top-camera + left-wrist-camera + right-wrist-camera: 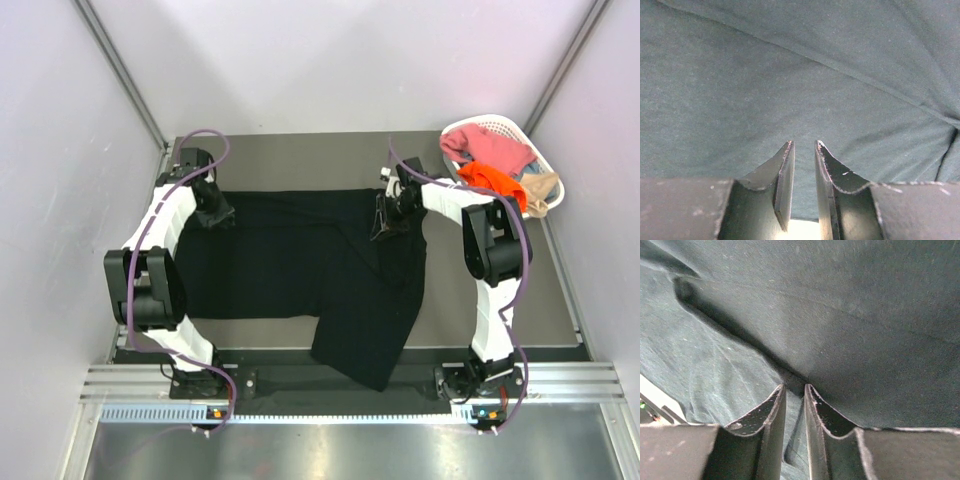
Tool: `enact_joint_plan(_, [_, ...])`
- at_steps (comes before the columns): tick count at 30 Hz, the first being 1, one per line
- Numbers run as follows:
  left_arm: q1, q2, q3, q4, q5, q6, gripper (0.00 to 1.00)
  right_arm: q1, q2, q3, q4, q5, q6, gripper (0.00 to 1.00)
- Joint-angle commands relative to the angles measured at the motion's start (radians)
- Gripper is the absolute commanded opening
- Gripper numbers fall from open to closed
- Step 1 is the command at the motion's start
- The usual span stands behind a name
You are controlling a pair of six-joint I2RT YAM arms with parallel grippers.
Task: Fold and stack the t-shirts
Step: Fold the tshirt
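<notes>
Closest to you, one corner of the black t-shirt (300,270) droops over the near edge of the table (470,310), between the two arm bases. The rest of it lies spread flat across the middle of the table, with a diagonal fold running through its right half.

At the shirt's far left corner your left gripper (215,214) is raised above the cloth. In its wrist view the gripper (804,144) shows its fingers only a narrow slit apart, with dark fabric filling everything ahead. You cannot tell from this whether any cloth is pinched in that slit.

At the far right of the shirt your right gripper (388,228) sits on the fabric. Its wrist view shows the gripper (795,386) with fingers nearly together, and a raised crease of the shirt runs straight into the gap, so it is closing on the shirt there.

Farthest off, in the far right corner of the table, the white basket (485,119) holds a pink shirt (492,148), an orange shirt (492,183) and a beige shirt (540,192), bunched together and well apart from the black one.
</notes>
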Motion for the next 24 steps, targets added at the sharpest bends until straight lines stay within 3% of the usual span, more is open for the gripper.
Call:
enact_joint_plan(1, [0.003,-0.041,-0.006,0.007,-0.005,0.013,0.28,0.016,-0.019,-0.011,0.032,0.008,-0.008,0.21])
enact_joint_plan(8, [0.003,-0.045,-0.009,0.014,-0.005,0.016,0.28,0.028,-0.053,-0.012,0.026,0.014,0.002,0.01])
enact_joint_plan(24, [0.003,-0.042,-0.028,0.017,-0.025,0.027,0.28,0.221,-0.186,-0.120,-0.013,-0.023,0.098,0.03])
